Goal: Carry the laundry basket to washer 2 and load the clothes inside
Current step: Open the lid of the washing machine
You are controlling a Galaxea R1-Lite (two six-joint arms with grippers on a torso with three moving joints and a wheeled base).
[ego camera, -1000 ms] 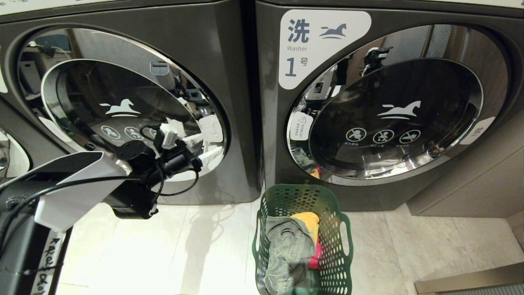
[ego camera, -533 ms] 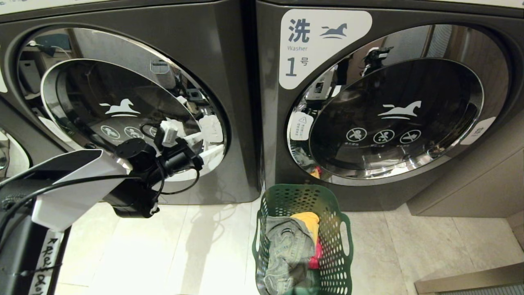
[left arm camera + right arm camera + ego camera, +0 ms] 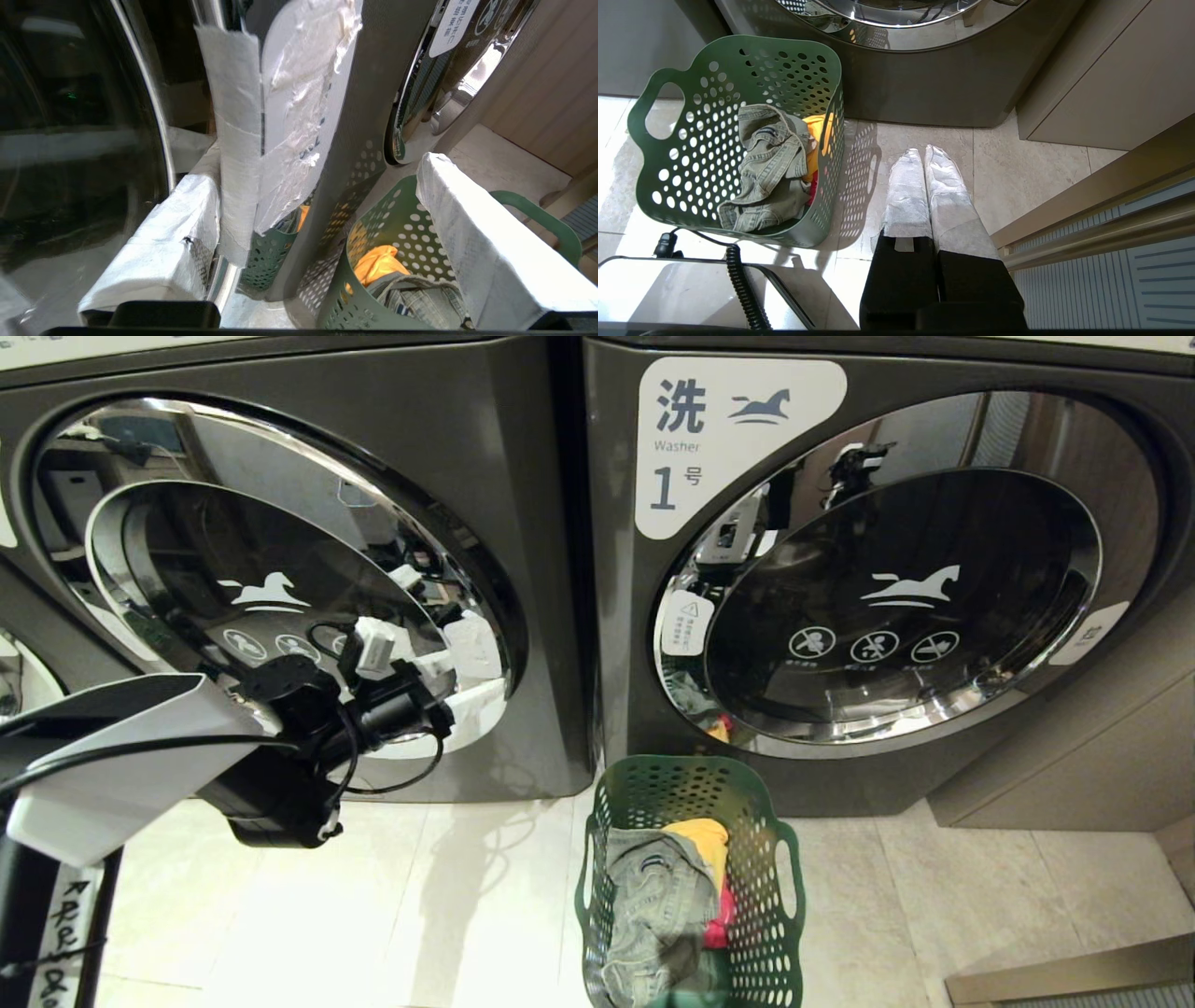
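Bright glare washes the floor tiles (image 3: 308, 915); chrome door rims mirror sharply.

you see a dark green laundry basket (image 3: 689, 887), its walls dotted with round holes. in it lie grey-green denim trousers (image 3: 653, 905), with a yellow cloth (image 3: 702, 840) at their 1 o'clock and a red-pink cloth (image 3: 719, 919) at 3 o'clock. both washers are dark grey with chrome door rims; washer 1 (image 3: 934, 784) bears a white label (image 3: 719, 439) with blue-grey print. the floor (image 3: 934, 905) is pale beige tile. white wrapping covers the right tool (image 3: 924, 154).

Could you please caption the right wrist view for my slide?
Shut right tool hangs over floor tiles beside the laundry basket holding the clothes.
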